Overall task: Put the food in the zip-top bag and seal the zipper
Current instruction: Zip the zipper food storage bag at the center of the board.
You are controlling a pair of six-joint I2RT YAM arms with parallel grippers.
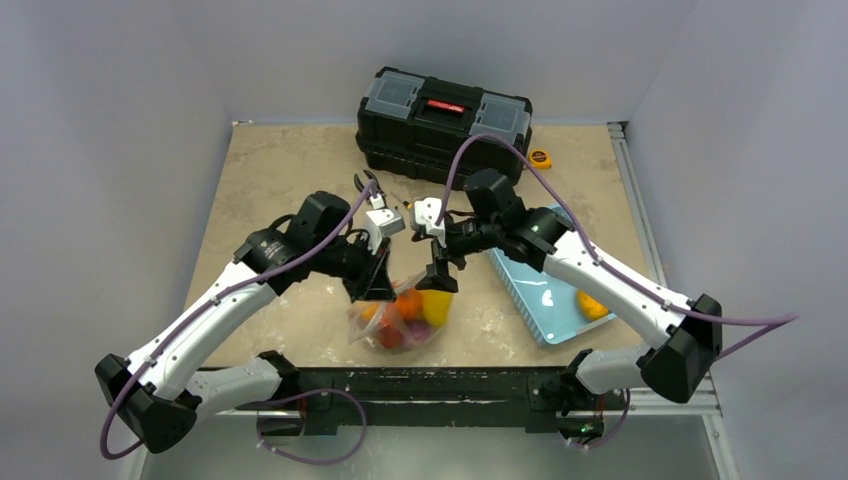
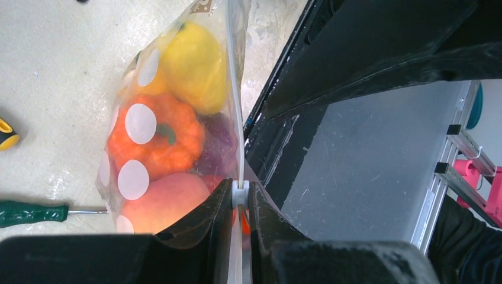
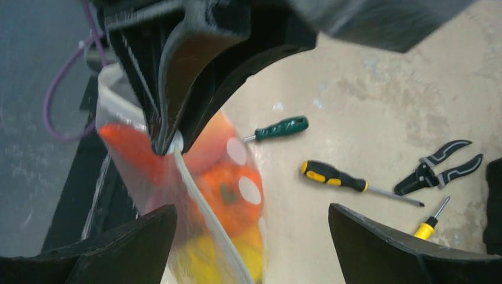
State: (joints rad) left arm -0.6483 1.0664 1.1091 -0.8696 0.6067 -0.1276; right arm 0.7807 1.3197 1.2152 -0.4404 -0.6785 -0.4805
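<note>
At the middle of the worktop's (image 1: 280,170) near edge the zip-top bag (image 1: 400,320) hangs from the left pincer (image 1: 372,290), which is clamped shut on one end of the zipper (image 3: 201,207). Through the dotted face the left wrist view shows four pieces of food: a peach-coloured one (image 2: 163,204), an orange one (image 2: 166,139), a purple one (image 2: 216,145) and a yellow one (image 2: 192,65). The right pincer (image 1: 440,282) stands just beside the bag's top with its jaws spread wide, holding nothing.

Toward the right edge lies a light blue basket (image 1: 530,285) with one more orange-yellow piece (image 1: 592,305) in it, well apart from the bag. Past the bag on open worktop lie three screwdrivers, one green-handled (image 3: 278,128), one yellow-and-black (image 3: 331,176) and one small yellow (image 3: 429,222), and one pair of pliers (image 3: 441,165). Both forearms cross above them. A black toolbox (image 1: 443,120) sits at the far edge, a yellow tape measure (image 1: 540,157) just beside it. The left side of the worktop is bare.
</note>
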